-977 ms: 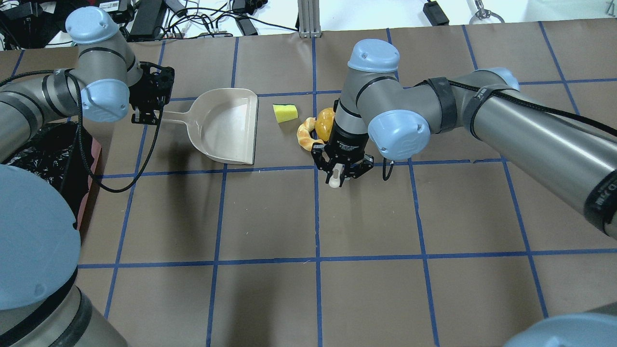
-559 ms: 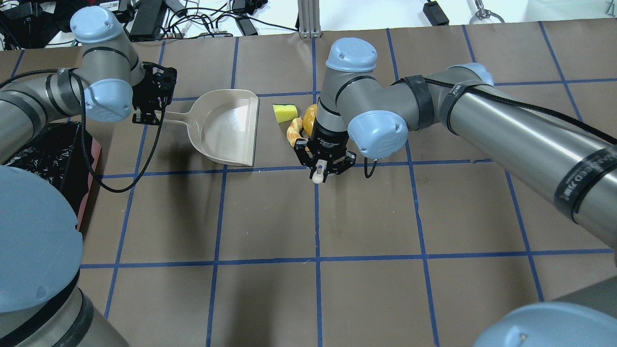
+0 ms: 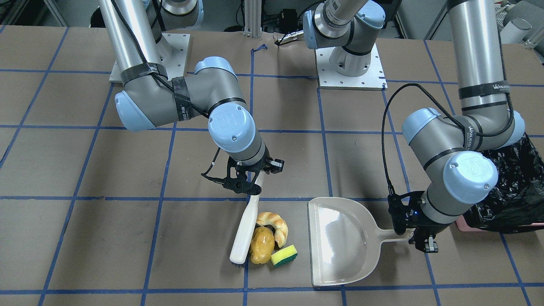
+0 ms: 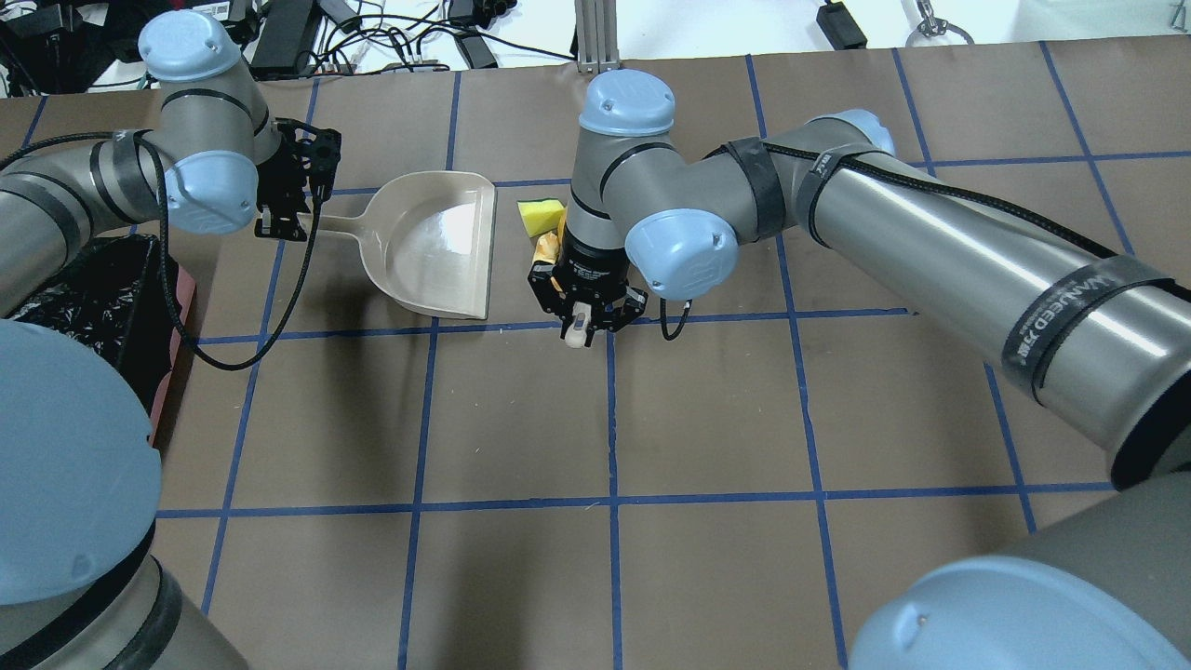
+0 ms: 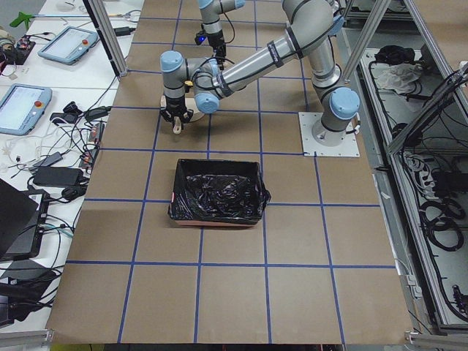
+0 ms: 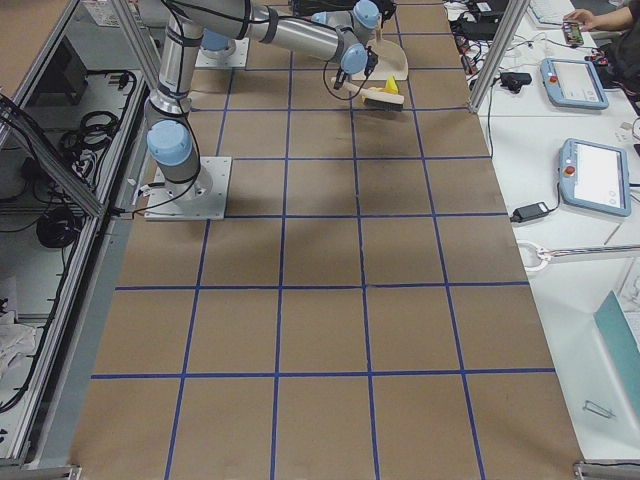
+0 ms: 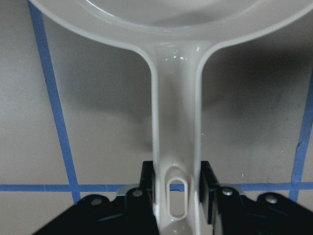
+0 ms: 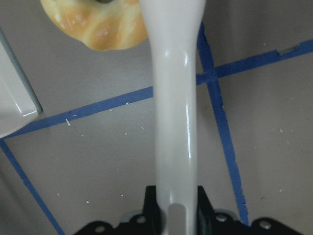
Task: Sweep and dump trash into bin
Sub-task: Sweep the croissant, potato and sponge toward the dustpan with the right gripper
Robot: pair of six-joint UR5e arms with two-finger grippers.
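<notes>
Two tools are at work, each clamped on a handle. Nearest the robot, toward the counter's [image 4: 707, 419] left edge, stands one bin [image 5: 219, 191], pink and lined with a crinkled black bag.

Farther out, the right tool [image 3: 248, 183] grips the handle end of one white brush [image 3: 243, 233], its fingers [image 8: 203, 205] pressed against both sides. The brush slants away toward the counter's far edge, its head down on the brown paper.

Three pieces of trash lie bunched along the brush's side that faces the dustpan. One curved croissant [image 3: 275, 222] lies closest to the right tool. One glossy potato [image 3: 261, 250] seems to touch the brush. One yellow sponge [image 3: 284, 256] with a green side lies farthest out, just beside the potato. All three rest on the counter, between brush and pan.

One beige dustpan [image 3: 340, 250] sits tilted near them, its open mouth toward the trash, apart from the sponge. Its handle points to the left edge, where the left tool [image 3: 418, 238] holds it tight at the hanging hole.
</notes>
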